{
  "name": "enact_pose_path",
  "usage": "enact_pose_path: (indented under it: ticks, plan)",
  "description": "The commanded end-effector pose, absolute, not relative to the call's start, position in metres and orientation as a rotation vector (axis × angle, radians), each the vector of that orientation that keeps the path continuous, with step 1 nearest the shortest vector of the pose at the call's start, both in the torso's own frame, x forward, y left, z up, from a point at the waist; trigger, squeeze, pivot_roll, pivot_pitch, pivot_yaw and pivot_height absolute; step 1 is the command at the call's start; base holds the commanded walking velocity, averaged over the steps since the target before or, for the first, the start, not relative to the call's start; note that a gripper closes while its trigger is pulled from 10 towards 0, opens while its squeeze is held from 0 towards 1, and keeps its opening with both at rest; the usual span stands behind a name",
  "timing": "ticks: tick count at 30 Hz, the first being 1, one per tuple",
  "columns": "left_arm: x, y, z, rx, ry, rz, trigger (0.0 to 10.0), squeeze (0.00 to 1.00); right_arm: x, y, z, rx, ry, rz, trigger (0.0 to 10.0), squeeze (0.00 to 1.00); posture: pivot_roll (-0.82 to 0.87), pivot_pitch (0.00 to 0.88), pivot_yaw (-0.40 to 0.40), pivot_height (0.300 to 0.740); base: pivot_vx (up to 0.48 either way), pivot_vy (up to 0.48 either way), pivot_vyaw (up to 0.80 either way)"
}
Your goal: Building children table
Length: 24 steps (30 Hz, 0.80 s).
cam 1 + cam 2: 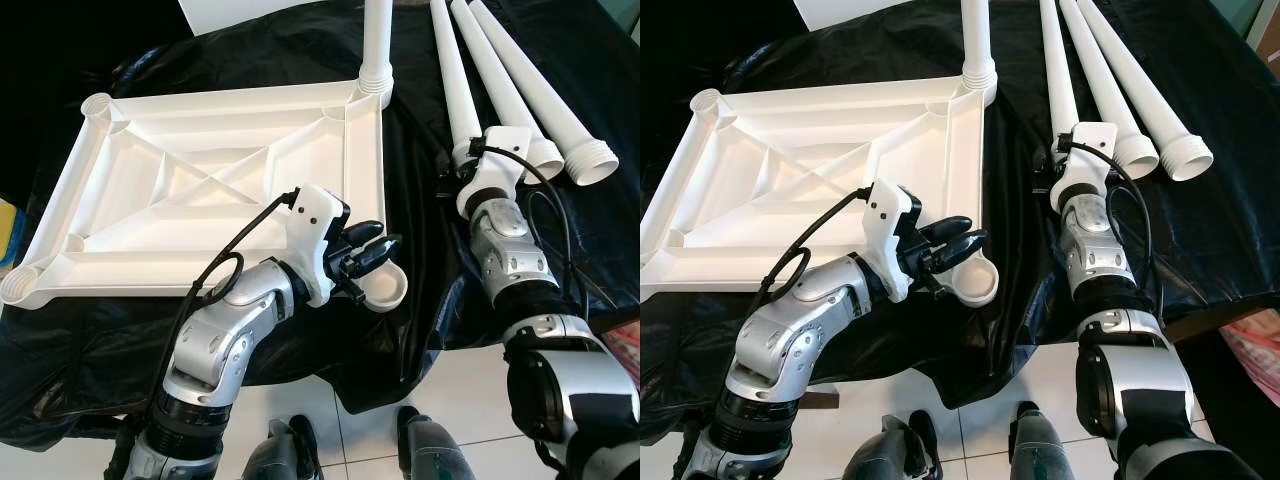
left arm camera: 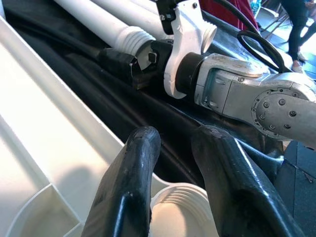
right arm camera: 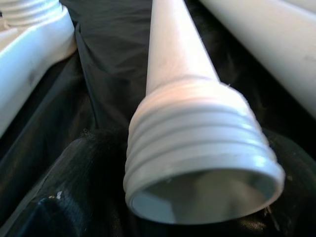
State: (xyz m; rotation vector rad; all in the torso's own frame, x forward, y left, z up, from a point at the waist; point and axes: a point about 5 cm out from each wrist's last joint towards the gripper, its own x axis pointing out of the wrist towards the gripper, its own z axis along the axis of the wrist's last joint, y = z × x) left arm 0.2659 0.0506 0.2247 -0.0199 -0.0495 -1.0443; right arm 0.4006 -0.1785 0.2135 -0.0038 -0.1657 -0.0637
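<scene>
The white table top (image 1: 366,170) lies upside down on a black sheet (image 1: 410,180). One white leg (image 1: 378,40) stands screwed into its far right corner. My left gripper (image 1: 372,250) hovers open just over the empty near right corner socket (image 1: 388,290), whose threaded rim (image 2: 182,212) shows below the fingers. Three loose legs lie to the right. My right gripper (image 1: 465,160) is shut on the threaded end of the leftmost leg (image 1: 452,80), and that end (image 3: 197,143) looms close in the right wrist view. My right gripper (image 2: 129,69) also appears in the left wrist view.
Two more loose legs (image 1: 505,90) (image 1: 550,105) lie side by side right of the held one. The sheet hangs over the front edge above white floor tiles (image 1: 460,390). A yellow and blue object (image 1: 6,235) sits at the far left. A person (image 2: 298,24) stands far behind.
</scene>
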Motion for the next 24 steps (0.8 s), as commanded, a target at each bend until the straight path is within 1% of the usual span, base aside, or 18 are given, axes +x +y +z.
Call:
enact_pose_path:
  ticks: [1,12,13,19,22,23,24]
  plan:
    - [0.262,0.051,0.222,-0.019,-0.032,-1.045,10.0,0.00,0.402,-0.176,0.206,0.002,-0.132,-0.054,10.0,0.00,-0.10,0.293,0.133,0.740,0.000,0.000,0.00]
    - [0.260,0.051,0.223,-0.019,-0.024,-1.031,10.0,0.00,0.408,-0.172,0.209,-0.006,-0.125,-0.025,10.0,0.00,-0.10,0.282,0.130,0.740,0.000,0.000,0.00]
    - [0.260,0.051,0.223,-0.020,-0.024,-1.027,10.0,0.00,0.409,-0.171,0.211,-0.006,-0.125,-0.018,0.0,0.00,-0.10,0.278,0.128,0.740,0.000,0.000,0.00]
    - [0.260,0.051,0.224,-0.022,-0.026,-1.022,10.0,0.00,0.409,-0.169,0.212,0.003,-0.132,-0.005,0.0,0.00,-0.10,0.270,0.128,0.740,0.000,0.000,0.00]
    - [0.260,0.051,0.224,-0.018,-0.031,-1.020,10.0,0.00,0.409,-0.167,0.213,0.025,-0.147,0.011,0.0,0.00,-0.11,0.266,0.129,0.740,0.000,0.000,0.00]
    - [0.261,0.050,0.223,-0.015,-0.030,-1.014,10.0,0.00,0.408,-0.166,0.216,0.058,-0.180,0.024,0.0,0.00,-0.11,0.260,0.127,0.740,0.000,0.000,0.00]
    - [0.262,0.050,0.224,-0.015,-0.032,-1.006,10.0,0.00,0.406,-0.165,0.219,0.072,-0.212,0.031,6.1,0.00,-0.11,0.258,0.126,0.740,0.000,0.000,0.00]
